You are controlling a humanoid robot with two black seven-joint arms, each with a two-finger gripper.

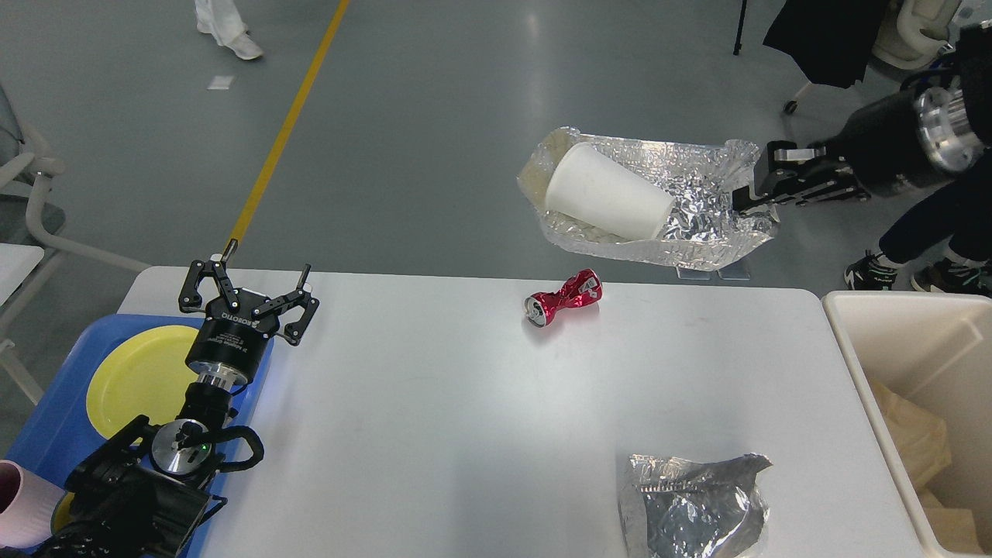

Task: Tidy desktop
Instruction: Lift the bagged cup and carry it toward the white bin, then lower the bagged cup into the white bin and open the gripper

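Note:
The white desktop (434, 418) fills the lower middle of the head view. My right gripper (748, 190) is raised high at the upper right, shut on the right rim of a crumpled foil tray (697, 213) that carries a white paper cup (608, 203) lying on its side. A crushed red can (564, 297) lies on the desktop near its far edge. A flattened foil wrapper (692, 508) lies at the front right. My left gripper (249, 288) stands open over the desktop's left edge, holding nothing.
A blue tray (46, 422) with a yellow plate (139, 376) sits at the left, a pink cup (19, 515) at its front corner. A cream-white bin (876, 325) with crumpled paper stands at the right. Chairs and a person's legs are beyond.

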